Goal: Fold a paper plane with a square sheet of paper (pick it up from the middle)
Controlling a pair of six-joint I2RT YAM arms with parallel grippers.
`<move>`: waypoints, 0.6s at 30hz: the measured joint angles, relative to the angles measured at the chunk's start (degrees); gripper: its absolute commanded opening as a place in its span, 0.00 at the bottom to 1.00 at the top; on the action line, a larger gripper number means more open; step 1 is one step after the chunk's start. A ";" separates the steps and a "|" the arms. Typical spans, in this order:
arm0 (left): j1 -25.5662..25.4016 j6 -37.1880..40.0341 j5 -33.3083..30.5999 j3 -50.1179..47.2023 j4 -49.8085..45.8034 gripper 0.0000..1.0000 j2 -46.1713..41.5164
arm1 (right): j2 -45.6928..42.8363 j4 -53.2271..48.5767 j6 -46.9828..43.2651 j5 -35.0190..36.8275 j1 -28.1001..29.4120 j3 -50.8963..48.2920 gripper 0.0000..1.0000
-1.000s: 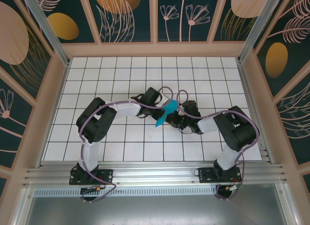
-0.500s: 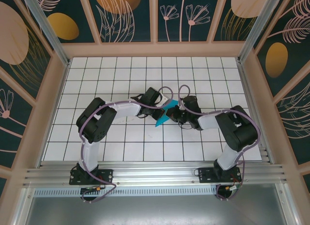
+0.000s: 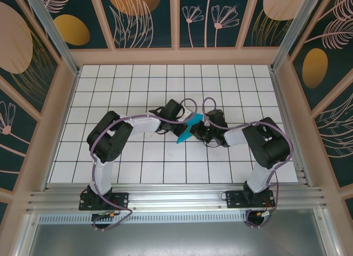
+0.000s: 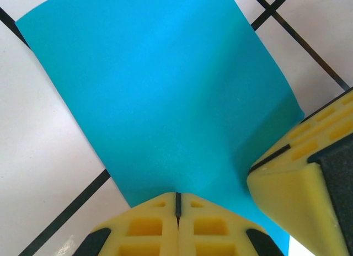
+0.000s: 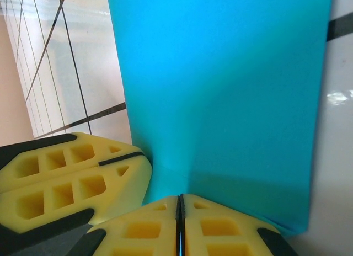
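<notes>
The white gridded table (image 3: 110, 79) spans the floor of the enclosure, with patterned panels (image 3: 143, 19) at its far and side edges. The left arm (image 3: 138, 123) reaches in from the near left and the right arm (image 3: 265, 143) from the near right, and their wrists meet about the middle of the table. Between them hangs the square sheet of paper (image 3: 187, 129), a narrow teal shape whose lower tip points near and left; whether that tip touches the tiles cannot be told from above. The left gripper (image 3: 185, 119) is at the sheet's far left side and the right gripper (image 3: 199, 129) just beside it on the right. In the left wrist view the left gripper (image 4: 177, 196) is clenched on the edge of the sheet (image 4: 165, 90), its yellow pads pressed together, with a finger of the other gripper (image 4: 298, 184) close at the right. In the right wrist view the right gripper (image 5: 180, 200) likewise pinches the sheet (image 5: 220, 90), with the left gripper's finger (image 5: 71, 168) alongside.
</notes>
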 measured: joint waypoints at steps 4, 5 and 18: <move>0.00 0.00 -0.46 0.07 0.00 0.04 0.00 | -2.89 -2.19 -0.52 0.04 -1.68 -0.09 0.14; 0.00 0.00 -0.55 0.07 0.00 0.04 0.00 | -3.32 -2.25 -0.70 0.02 -2.01 -0.09 0.14; 0.00 0.00 -0.81 0.09 -0.02 0.06 0.02 | -0.15 -6.43 -2.12 1.29 -2.69 2.56 0.11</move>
